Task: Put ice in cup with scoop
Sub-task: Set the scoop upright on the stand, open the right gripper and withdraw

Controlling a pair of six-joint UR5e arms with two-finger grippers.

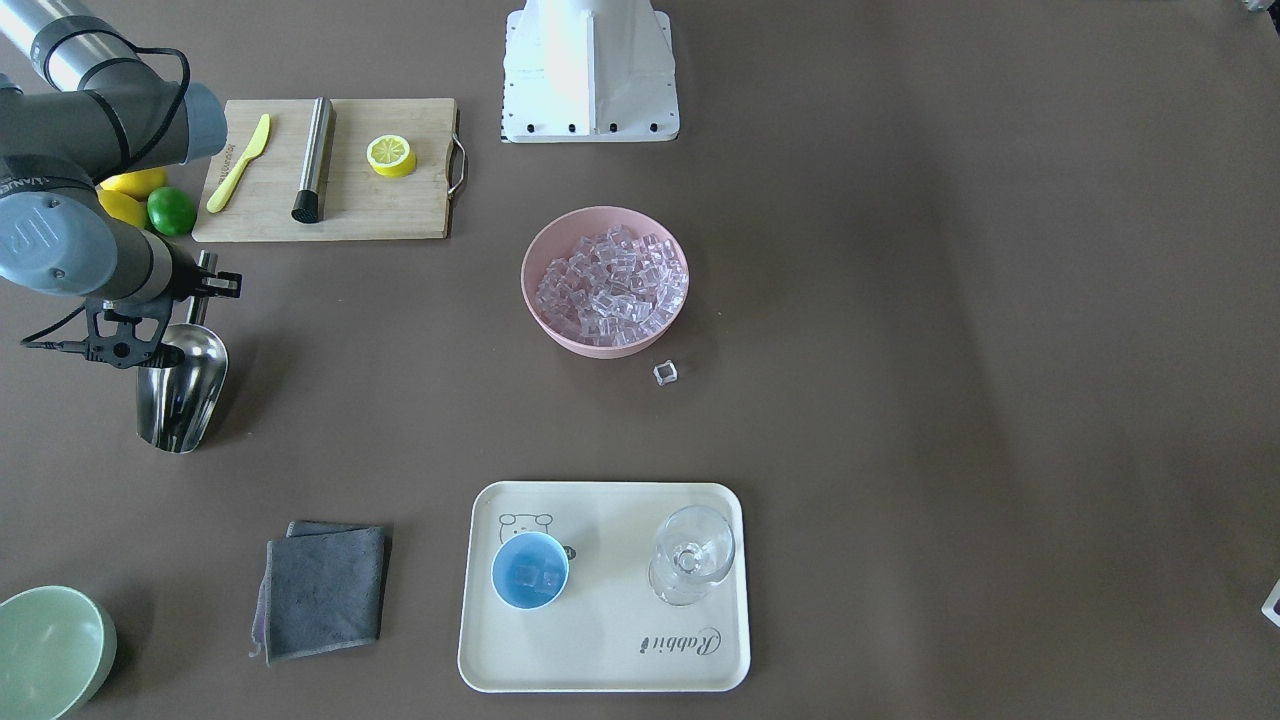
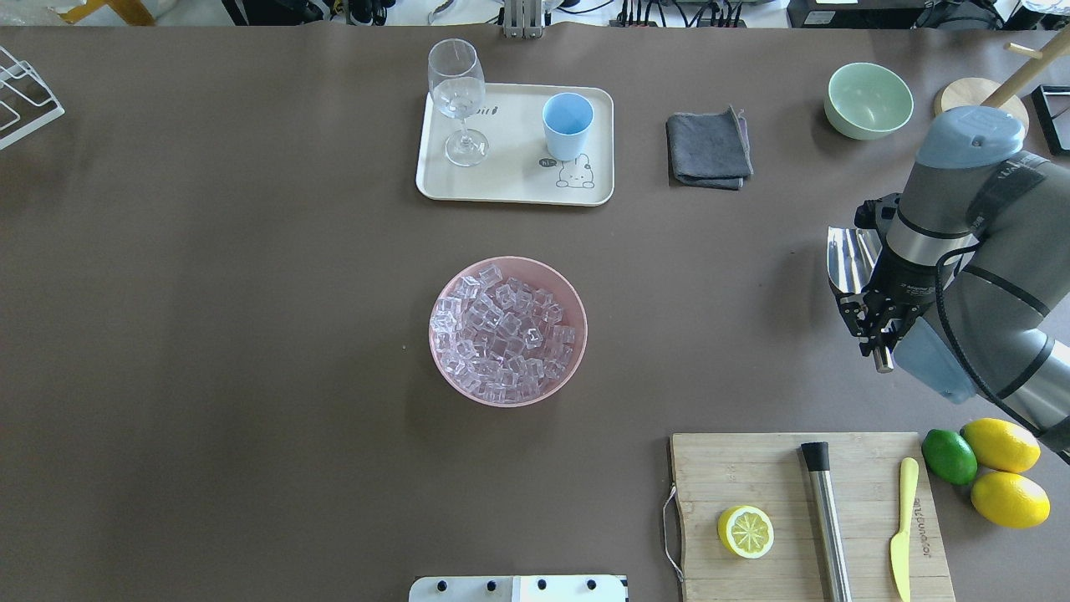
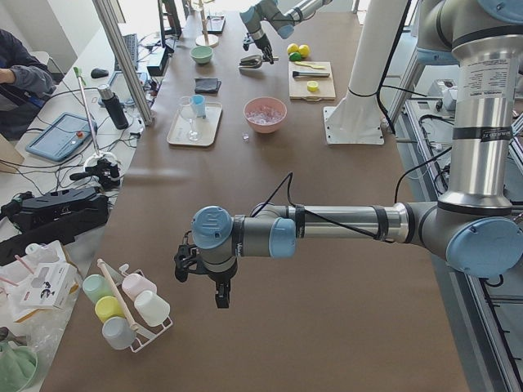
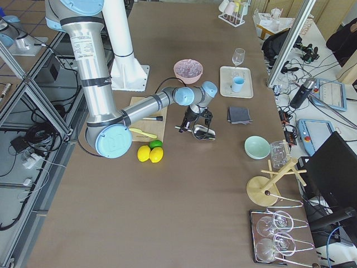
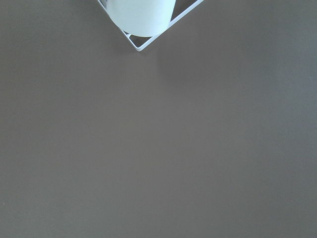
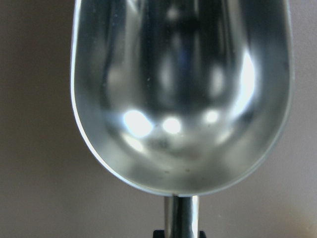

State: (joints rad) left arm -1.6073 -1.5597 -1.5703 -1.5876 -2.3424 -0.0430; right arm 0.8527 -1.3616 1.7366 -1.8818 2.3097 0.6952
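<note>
Fingers of the right gripper (image 1: 208,285) are clamped on the straight handle of the scoop (image 1: 185,385). One scoop only. Its trough faces open side up, bare shiny steel in the right wrist view. It sits low over the table (image 1: 950,400); cannot tell if it touches. It is well off to the robot's right of the pink bowl (image 1: 545,320).

The left gripper (image 3: 221,294) is seen only from the left-end camera, far to the robot's left of the pink bowl. Cannot tell whether its fingers are parted or closed.

Most of the ice (image 1: 612,285) is a heap of clear cubes in the pink bowl, too many to count. One loose cube (image 1: 666,373) lies on the table just beside the bowl, on the side away from the robot. About two cubes show inside the cup (image 1: 530,570).

There is one cup, upright on one cream tray (image 1: 600,660), beyond the pink bowl from the robot. One stemmed glass (image 1: 692,555) stands on the same tray, apart from the cup.

Beyond the pink bowl and to the robot's right:
- one grey cloth (image 1: 325,590)
- one pale-green bowl (image 1: 50,650)

On the robot's side of the pink bowl, to the right:
- one cutting board (image 1: 400,210), which carries:
  - one lemon half (image 1: 391,156)
  - one yellow knife (image 1: 240,162)
  - one black-tipped steel rod (image 1: 313,160)
- past the board, two lemons (image 2: 1001,445) and one lime (image 2: 949,456)
</note>
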